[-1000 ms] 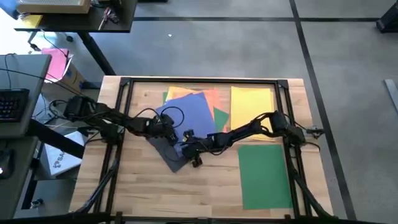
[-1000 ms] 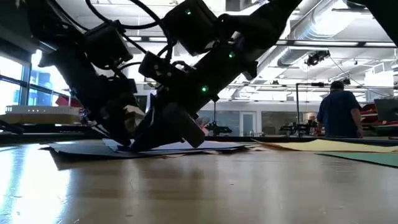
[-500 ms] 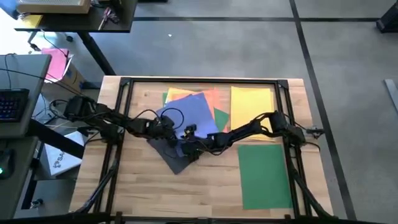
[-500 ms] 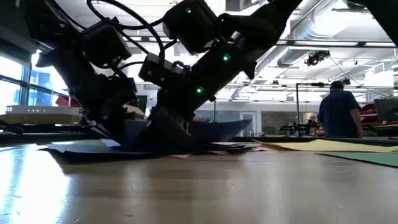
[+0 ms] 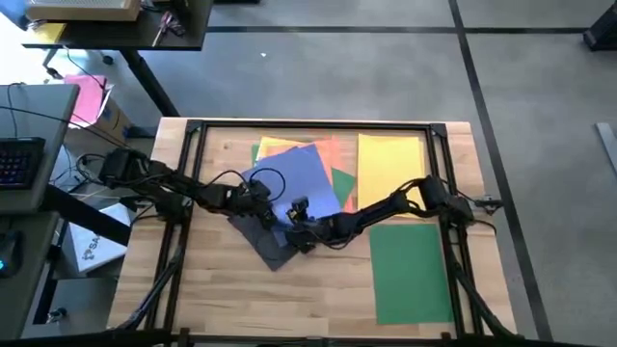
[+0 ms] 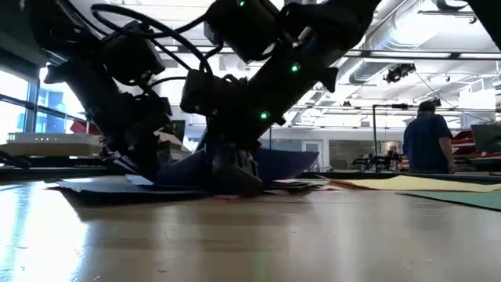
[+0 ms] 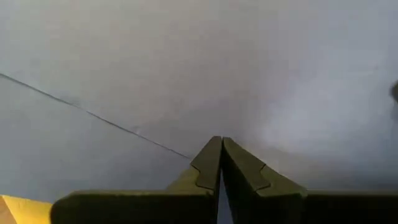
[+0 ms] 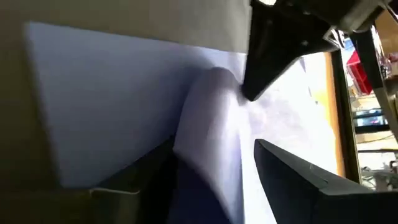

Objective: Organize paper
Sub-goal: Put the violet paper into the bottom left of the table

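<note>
The paper lies spread on the wooden table. A blue sheet [image 5: 299, 173] covers orange [image 5: 328, 147], yellow [image 5: 275, 145] and green [image 5: 342, 180] sheets and overlaps a dark grey sheet [image 5: 265, 241]. A second yellow sheet [image 5: 390, 159] and a green sheet [image 5: 410, 270] lie flat at the right. My left gripper [image 5: 262, 205] is shut, tips down at the blue sheet's left edge. My right gripper [image 5: 297, 234] is open at that sheet's near edge, where a hump of blue paper [image 8: 211, 130] rises between its fingers. My left gripper presses its shut fingertips [image 7: 211, 155] down on the paper from above, slanting in from the table's left, beside a sheet edge [image 7: 124, 127]. My right gripper stands with its open fingers [image 8: 149, 171] on the blue sheet near its near edge, slanting down from the right. The paper buckles up between them [image 8: 214, 112]. That part of the sheet [image 6: 286, 160] is off the table.
A dark metal frame [image 5: 193, 130] runs along the table's far and side edges. Bare wood [image 5: 241, 299] lies along the near side. Beyond the table's left are a desk with a keyboard [image 5: 19, 159] and boxes. A person [image 6: 427, 141] stands far back in the room.
My right gripper has moved slightly to the right along the blue sheet. The near part of that sheet, flat before, has buckled up into a hump, while its far part stays flat on the pile.
</note>
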Motion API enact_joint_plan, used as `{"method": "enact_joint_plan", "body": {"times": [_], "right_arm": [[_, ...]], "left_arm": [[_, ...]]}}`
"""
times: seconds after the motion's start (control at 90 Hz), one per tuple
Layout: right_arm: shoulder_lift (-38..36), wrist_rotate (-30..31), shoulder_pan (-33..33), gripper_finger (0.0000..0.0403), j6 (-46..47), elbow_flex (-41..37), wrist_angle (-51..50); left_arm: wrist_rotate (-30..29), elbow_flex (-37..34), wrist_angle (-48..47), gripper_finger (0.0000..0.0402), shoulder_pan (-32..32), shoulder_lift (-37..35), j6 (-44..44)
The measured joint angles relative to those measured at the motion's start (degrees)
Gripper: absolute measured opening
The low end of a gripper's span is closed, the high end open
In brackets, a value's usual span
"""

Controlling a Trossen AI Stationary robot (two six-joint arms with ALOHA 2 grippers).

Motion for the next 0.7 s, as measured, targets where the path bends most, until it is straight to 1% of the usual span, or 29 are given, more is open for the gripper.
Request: {"method": "enact_joint_plan", "body": {"times": [0.211,0.333,0.411,0.522,0.622,0.7], "right_arm": [[-0.02,6.63,0.67,0.0197,-1.86,0.00,-1.68],[-0.22,8.38,-0.08,0.0197,-1.99,0.00,-4.15],[-1.26,7.80,-0.24,0.0197,-1.99,-0.14,-7.84],[-3.08,4.99,-0.27,0.0197,-0.31,-0.37,-11.95],[-4.17,4.87,-1.15,0.0196,1.87,-0.26,-11.73],[-4.11,3.08,-2.59,0.0185,4.03,-0.39,-11.64]], "left_arm": [[0.00,0.00,-0.03,0.0000,0.00,0.00,0.49],[-0.02,0.00,-0.04,0.0000,0.00,0.00,0.55],[0.00,0.00,-0.04,0.0000,0.00,-0.02,0.57],[-0.03,0.00,-0.02,0.0000,0.00,-0.02,1.03],[-0.39,-0.02,0.02,0.0000,0.00,-0.02,1.09],[-0.61,-0.04,0.16,0.0000,0.00,0.00,1.11]]}}
